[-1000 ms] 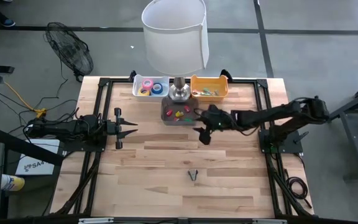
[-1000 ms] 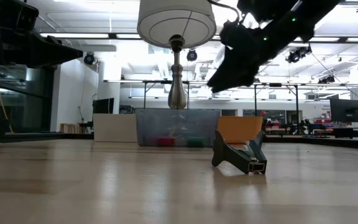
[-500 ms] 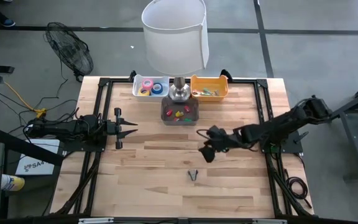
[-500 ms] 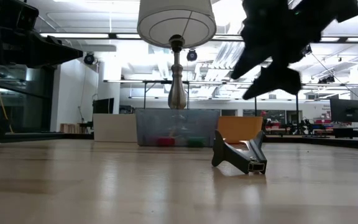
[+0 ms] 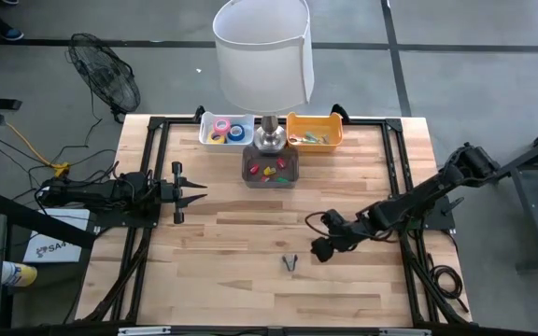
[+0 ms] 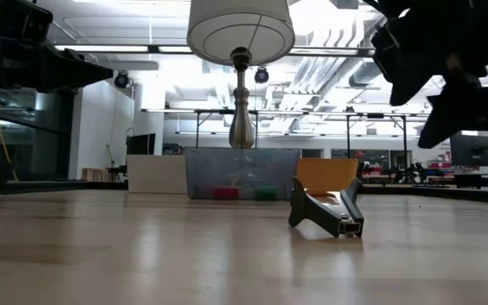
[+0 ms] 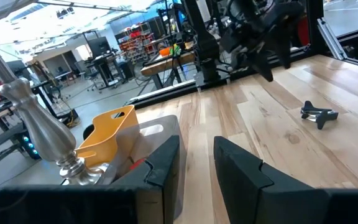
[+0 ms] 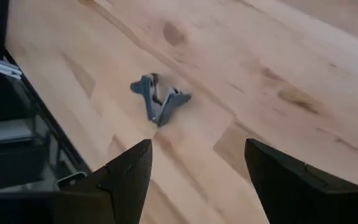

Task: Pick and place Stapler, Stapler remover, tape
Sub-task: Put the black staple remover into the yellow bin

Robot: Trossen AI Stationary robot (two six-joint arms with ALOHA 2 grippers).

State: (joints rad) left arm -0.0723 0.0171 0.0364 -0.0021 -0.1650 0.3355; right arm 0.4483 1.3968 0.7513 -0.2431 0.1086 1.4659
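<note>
The stapler remover (image 5: pixel 290 263), a small dark metal claw, lies on its side on the bare wood near the table's middle; it also shows in the right wrist view (image 8: pixel 159 98) and the low view (image 6: pixel 329 212). My right gripper (image 5: pixel 318 249) hangs open above the table, just right of the remover and apart from it (image 8: pixel 194 186). The tape rolls (image 5: pixel 226 131), pink, yellow and blue, sit in a white tray at the far edge. My left gripper (image 5: pixel 192 191) waits mostly shut at the table's left (image 7: pixel 197 165). I see no stapler.
A lamp with a white shade (image 5: pixel 262 51) stands at the far middle, its metal foot (image 5: pixel 269 138) between the white tray and an orange bin (image 5: pixel 314 131). A clear bin with small coloured blocks (image 5: pixel 271 170) sits in front of it. A black frame (image 5: pixel 397 168) lines the table's sides.
My right gripper has travelled from beside the clear bin toward the table's near edge and come down toward the stapler remover, tipping its fingers downward. The remover and my left arm have stayed where they were.
</note>
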